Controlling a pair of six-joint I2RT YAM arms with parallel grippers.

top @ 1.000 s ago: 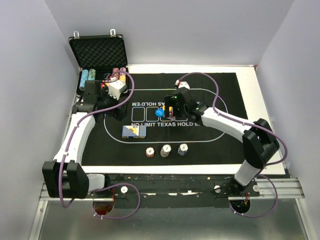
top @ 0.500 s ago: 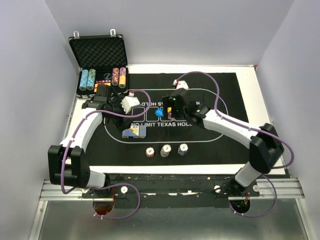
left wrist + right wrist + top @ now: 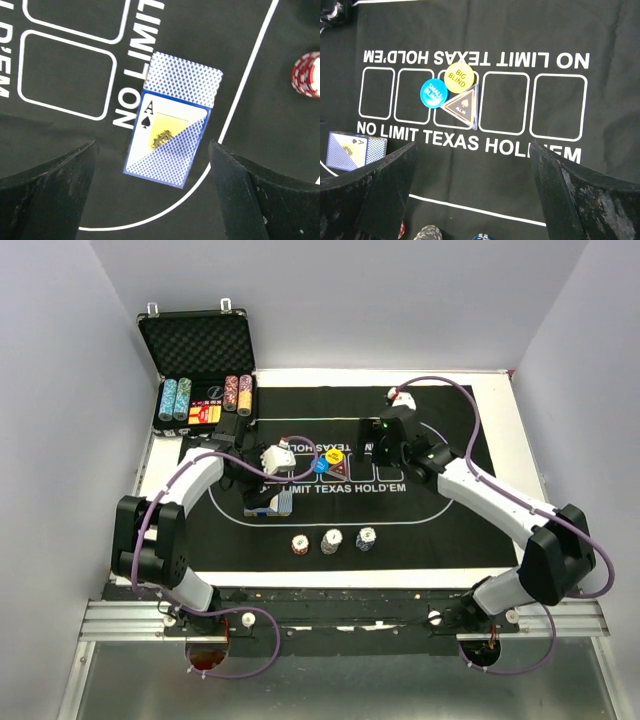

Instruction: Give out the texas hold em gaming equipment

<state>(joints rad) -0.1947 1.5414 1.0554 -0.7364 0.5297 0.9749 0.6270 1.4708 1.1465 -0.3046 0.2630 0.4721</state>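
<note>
A white bench (image 3: 512, 470) carries a black mat (image 3: 440, 530) that covers most of it. A case (image 3: 195, 340) stands open at the far left corner, with rows of chips (image 3: 177, 398) lying in its tray.

The left gripper (image 3: 152, 185) hangs over the mat's left half, jaws spread wide and holding nothing, with the cards (image 3: 170, 125) lying flat on the mat between its fingers (image 3: 60, 180). The right gripper (image 3: 472, 185) hovers above the middle of the mat, also wide open and empty.

The cards lie just inside the white oval line, below the "NO LIMIT" lettering. An ace of spades face shows on top, offset from a blue-patterned layer beneath. It may be a boxed deck rather than loose cards; the view does not settle it.

Three chip stacks (image 3: 331, 541) stand in a row on the mat nearer the arm bases, apart from each other.

The yellow button (image 3: 459, 77), blue button (image 3: 434, 93) and triangular marker (image 3: 462, 106) lie clustered, touching, over the middle printed boxes.
</note>
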